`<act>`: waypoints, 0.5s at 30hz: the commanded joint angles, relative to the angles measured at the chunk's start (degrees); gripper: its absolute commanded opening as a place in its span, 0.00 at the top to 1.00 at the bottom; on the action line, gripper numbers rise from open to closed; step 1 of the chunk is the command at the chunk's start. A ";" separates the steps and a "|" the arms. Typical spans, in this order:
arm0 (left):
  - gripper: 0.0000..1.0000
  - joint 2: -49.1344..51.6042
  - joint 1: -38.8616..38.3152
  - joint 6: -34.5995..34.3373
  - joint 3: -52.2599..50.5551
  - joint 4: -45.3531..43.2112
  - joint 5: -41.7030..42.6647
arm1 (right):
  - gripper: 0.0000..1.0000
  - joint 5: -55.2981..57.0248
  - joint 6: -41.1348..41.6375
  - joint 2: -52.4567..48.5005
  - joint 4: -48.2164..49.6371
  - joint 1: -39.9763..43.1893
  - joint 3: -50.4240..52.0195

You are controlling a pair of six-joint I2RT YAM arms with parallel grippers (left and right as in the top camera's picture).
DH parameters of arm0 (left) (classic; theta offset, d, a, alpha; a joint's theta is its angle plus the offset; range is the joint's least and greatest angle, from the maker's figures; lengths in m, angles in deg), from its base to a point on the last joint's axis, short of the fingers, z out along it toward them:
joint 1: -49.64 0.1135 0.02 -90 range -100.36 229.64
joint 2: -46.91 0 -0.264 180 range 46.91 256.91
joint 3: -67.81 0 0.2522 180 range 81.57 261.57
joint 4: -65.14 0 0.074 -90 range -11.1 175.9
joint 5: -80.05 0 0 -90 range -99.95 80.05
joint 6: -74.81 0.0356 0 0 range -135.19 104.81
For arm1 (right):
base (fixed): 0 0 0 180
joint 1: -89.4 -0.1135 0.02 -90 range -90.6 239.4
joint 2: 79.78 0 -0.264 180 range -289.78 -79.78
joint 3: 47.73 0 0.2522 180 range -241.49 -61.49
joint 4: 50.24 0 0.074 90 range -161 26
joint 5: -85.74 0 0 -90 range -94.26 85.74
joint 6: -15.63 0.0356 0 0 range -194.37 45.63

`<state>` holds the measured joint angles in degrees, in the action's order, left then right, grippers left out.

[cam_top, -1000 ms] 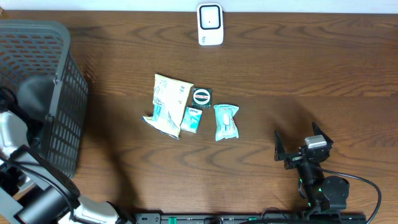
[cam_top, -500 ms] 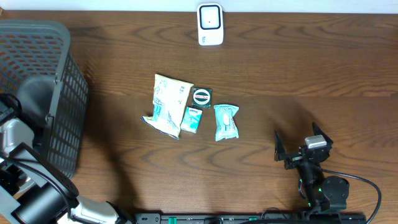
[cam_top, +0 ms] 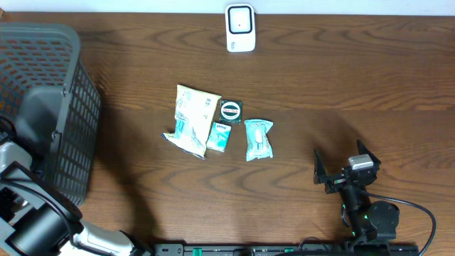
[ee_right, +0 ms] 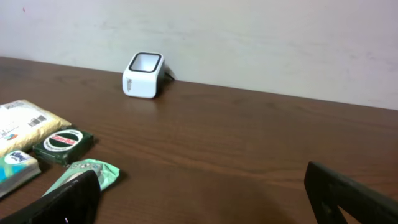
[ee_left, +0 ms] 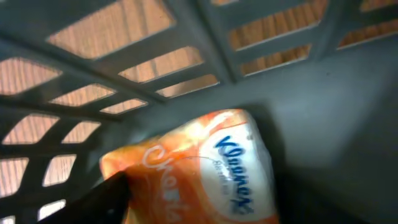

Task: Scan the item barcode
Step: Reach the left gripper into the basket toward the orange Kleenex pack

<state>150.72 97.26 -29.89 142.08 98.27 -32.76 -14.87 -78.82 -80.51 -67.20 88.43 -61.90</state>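
Slantwise in the basket (ee_left: 348, 124) lies the orange tissue pack (ee_left: 205, 168), logo up; right pincer (ee_right: 202, 199) apart, left pincer (ee_left: 99, 202) closing.

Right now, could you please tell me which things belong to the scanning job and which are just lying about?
Job: barcode scanner; orange tissue pack inside the basket.
Lying about, for now: snack bag; dark green packet; blue pack; mint-green packet.

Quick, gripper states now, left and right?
Left gripper: closing, at an orange Kleenex pack in the basket.
Right gripper: open, holding nothing.
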 commanded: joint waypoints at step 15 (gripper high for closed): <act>0.93 -5.35 0.20 -0.76 -0.02 1.11 19.58 | 0.01 -0.02 0.31 0.09 -0.24 0.55 0.09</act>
<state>149.28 97.89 -28.73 142.76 98.76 -26.12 -14.90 -78.82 -80.51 -67.20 88.43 -61.90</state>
